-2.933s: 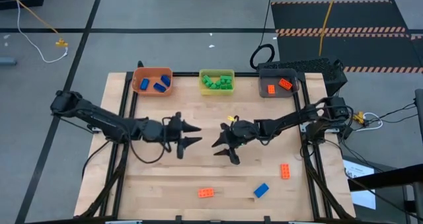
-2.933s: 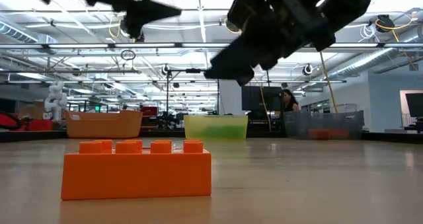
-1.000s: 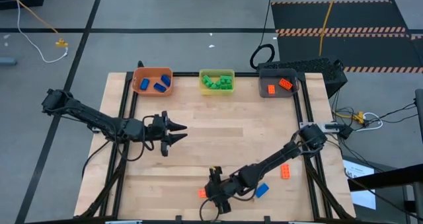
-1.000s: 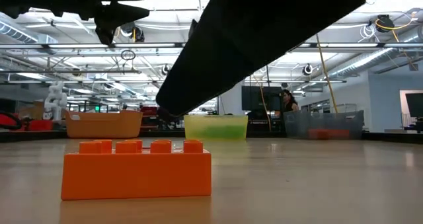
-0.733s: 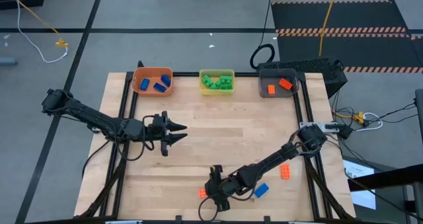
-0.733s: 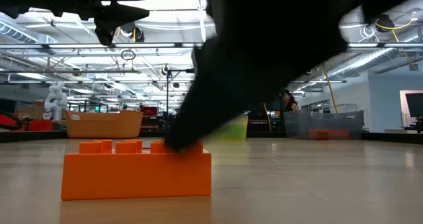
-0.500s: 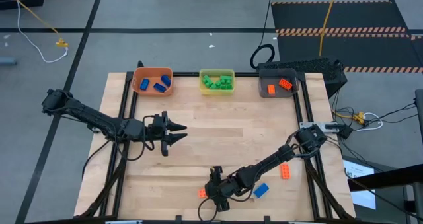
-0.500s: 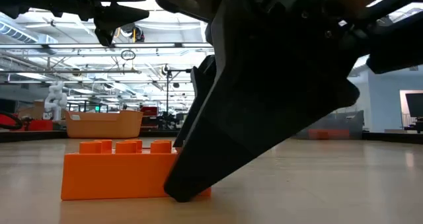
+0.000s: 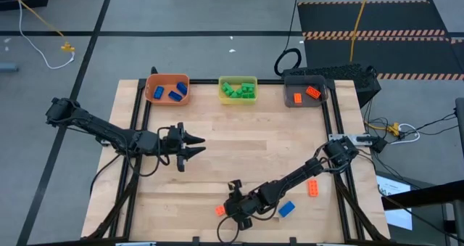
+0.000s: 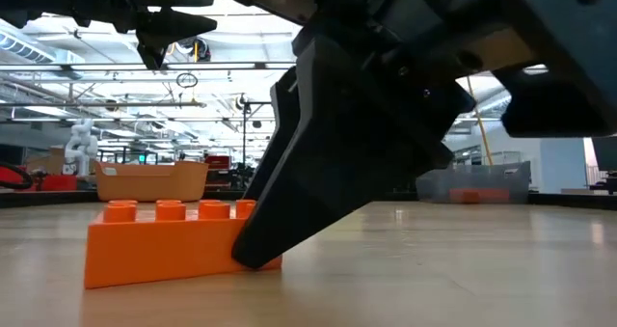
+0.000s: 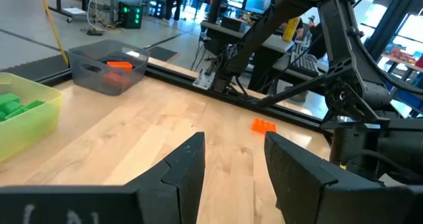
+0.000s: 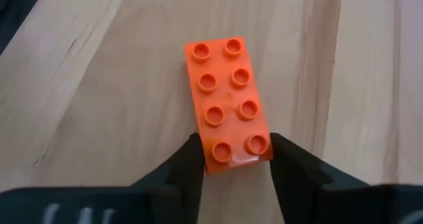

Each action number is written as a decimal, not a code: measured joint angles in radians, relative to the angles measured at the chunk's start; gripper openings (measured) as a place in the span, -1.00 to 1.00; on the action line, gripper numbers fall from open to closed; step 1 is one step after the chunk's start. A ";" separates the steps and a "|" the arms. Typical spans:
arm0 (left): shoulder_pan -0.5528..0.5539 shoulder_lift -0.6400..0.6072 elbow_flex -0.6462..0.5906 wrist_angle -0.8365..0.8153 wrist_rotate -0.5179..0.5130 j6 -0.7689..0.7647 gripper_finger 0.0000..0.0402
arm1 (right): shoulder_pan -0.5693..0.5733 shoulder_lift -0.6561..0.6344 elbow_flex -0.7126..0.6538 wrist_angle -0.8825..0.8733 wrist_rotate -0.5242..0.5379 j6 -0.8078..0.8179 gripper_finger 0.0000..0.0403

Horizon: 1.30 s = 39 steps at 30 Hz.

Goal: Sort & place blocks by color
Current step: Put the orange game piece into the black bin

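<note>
Orange block [image 12: 229, 104], eight studs, lies flat on the wooden table [image 9: 254, 152] near its front edge. Right gripper [image 12: 231, 159] is clamped on one short end of it: one finger touches each long side, and the rest of the block sticks out ahead of the fingertips. In the low view the same block [image 10: 164, 240] sits slightly tilted, with the dark finger [image 10: 328, 163] pressed against its near end.

Just behind the right gripper, along its arm, a blue block [image 9: 286, 209] lies on the table; farther back along that arm, a second orange block [image 9: 312, 188] lies near the table's right rail. Both are apart from the gripper.

Left gripper [image 9: 194, 144] hangs above the left-middle of the table, well apart from the held block, fingers [image 11: 188, 168] parted with nothing between them.

Far edge of the table, well ahead of both grippers: orange bin [image 9: 154, 81] with blue blocks [image 9: 168, 93], yellow bin [image 9: 221, 81] with green blocks [image 9: 238, 91], grey bin [image 9: 289, 93] with two orange blocks [image 9: 312, 92] inside.
</note>
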 joint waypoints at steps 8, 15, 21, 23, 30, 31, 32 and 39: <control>0.000 0.000 0.000 0.000 0.000 -0.005 -0.22 | -0.013 -0.004 0.000 -0.022 0.001 -0.025 -0.40; -0.015 0.000 0.000 -0.017 -0.001 -0.018 -0.22 | -0.068 -0.072 -0.002 -0.218 0.092 -0.012 -0.40; -0.020 0.000 0.000 -0.021 -0.001 -0.018 -0.22 | -0.156 -0.229 -0.002 -0.428 0.225 -0.026 -0.40; -0.020 0.000 0.000 -0.022 -0.001 -0.018 -0.22 | -0.197 -0.289 -0.004 -0.500 0.274 -0.029 -0.40; -0.034 0.000 0.000 -0.025 -0.001 -0.036 -0.22 | -0.401 -0.587 -0.189 -0.582 0.374 -0.007 -0.40; -0.038 0.000 0.000 -0.025 -0.001 -0.036 -0.22 | -0.439 -0.638 -0.229 -0.588 0.374 0.001 -0.40; -0.041 0.000 0.000 -0.025 -0.001 -0.036 -0.22 | -0.479 -0.690 -0.268 -0.592 0.374 0.010 -0.40; -0.050 0.000 0.000 -0.026 -0.003 -0.038 -0.22 | -0.788 -1.014 -0.534 -0.594 0.371 0.051 -0.40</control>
